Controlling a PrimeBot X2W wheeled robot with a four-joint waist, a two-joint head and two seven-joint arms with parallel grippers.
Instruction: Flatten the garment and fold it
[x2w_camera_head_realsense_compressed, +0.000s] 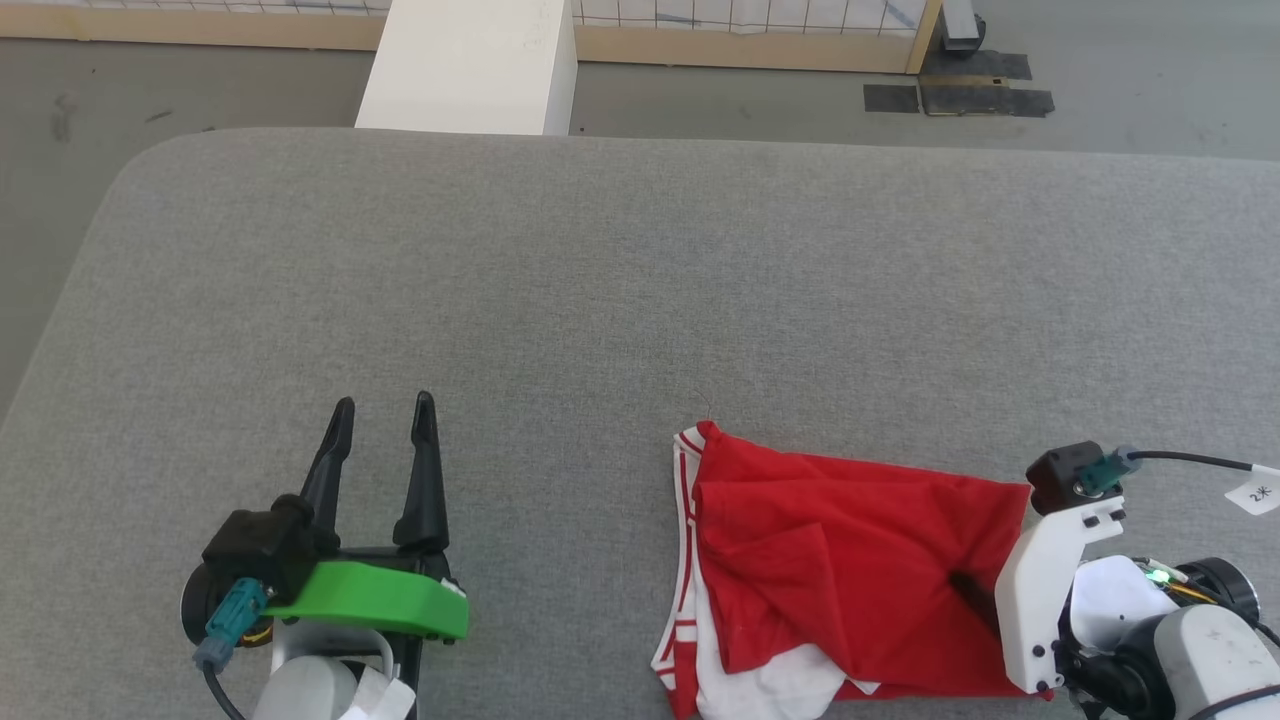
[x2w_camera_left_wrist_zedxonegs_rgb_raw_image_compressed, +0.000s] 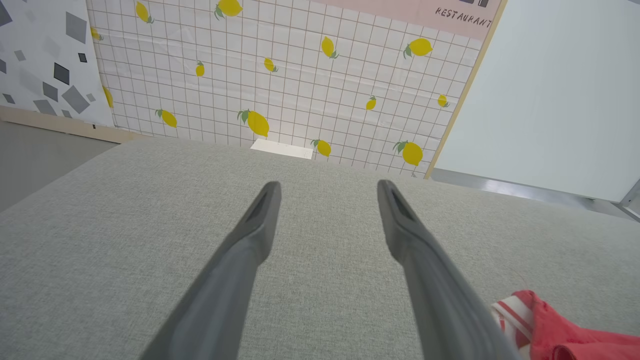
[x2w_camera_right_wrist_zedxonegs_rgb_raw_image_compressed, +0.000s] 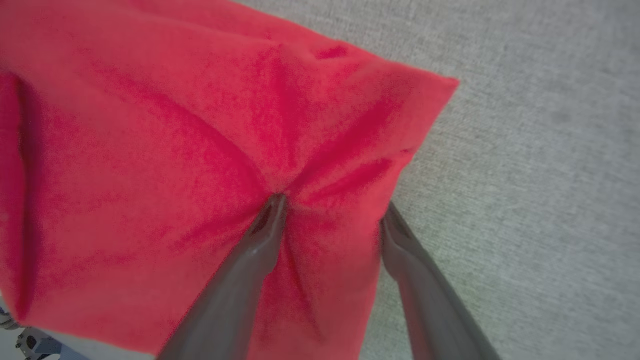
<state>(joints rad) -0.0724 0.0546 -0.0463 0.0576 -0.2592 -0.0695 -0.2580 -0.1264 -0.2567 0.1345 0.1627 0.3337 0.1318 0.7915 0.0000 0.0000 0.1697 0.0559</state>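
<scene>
The right hand (x2w_camera_right_wrist_zedxonegs_rgb_raw_image_compressed: 332, 202) stands wide open with both tips down on the garment (x2w_camera_head_realsense_compressed: 850, 560). One tip digs into the red cloth, and creases fan out from it. The other tip rests at the cloth's edge, where the red meets the grey table (x2w_camera_head_realsense_compressed: 600, 300). The cloth lies between the two tips, but nothing is pinched or lifted.

The garment lies in a flat, roughly rectangular bundle on the near right part of the table, partly under the right wrist. Plain red layers are folded over one another on top, with one corner pointing right. Along its left edge run white and red stripes of trim, and a white patch shows at its near side.

The left hand (x2w_camera_head_realsense_compressed: 384, 402) is well apart from the garment on the near left, wide open and empty over bare table. Beyond the table's far edge is a tiled wall (x2w_camera_left_wrist_zedxonegs_rgb_raw_image_compressed: 300, 75) printed with lemons.
</scene>
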